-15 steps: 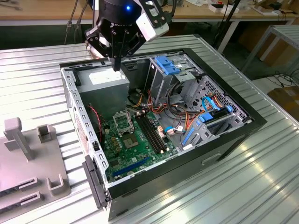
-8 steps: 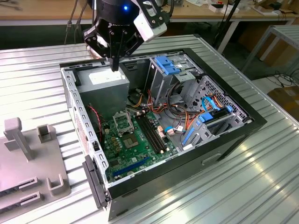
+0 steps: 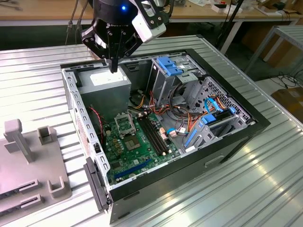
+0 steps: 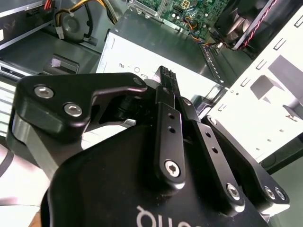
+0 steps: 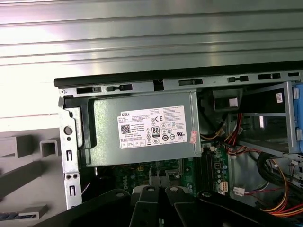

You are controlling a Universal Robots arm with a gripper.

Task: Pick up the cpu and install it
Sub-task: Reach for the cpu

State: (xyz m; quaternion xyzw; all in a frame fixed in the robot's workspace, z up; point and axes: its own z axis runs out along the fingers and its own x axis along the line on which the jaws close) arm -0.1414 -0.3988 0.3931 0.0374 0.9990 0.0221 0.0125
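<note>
You are looking at a ribbed metal table (image 3: 42, 71) that is carrying an open black computer case (image 3: 236, 137), which is lying on its side with its insides facing up. A grey plastic stand (image 3: 19, 156) is sitting on the table at the exterior view's left, just beside the case. Inside the case, a grey power box (image 3: 106, 90) with a white label is sitting in the far corner, and a green board (image 3: 118, 161) is lying flat on the floor of the case below it.

Your claw (image 3: 113, 66) is hanging straight down over the power box, tips just above its top. In the second wrist view the claw (image 4: 165, 78) is showing its two black fingers (image 4: 169, 123) pressed together at the tips, with nothing gripped between them.

On the green board a silver socket frame (image 3: 124, 124) is sitting near the power box. Just beside it, a small grey square that looks like the cpu (image 3: 134, 144) is lying flat, well apart from the claw, though you cannot be sure of it at this range.
</note>
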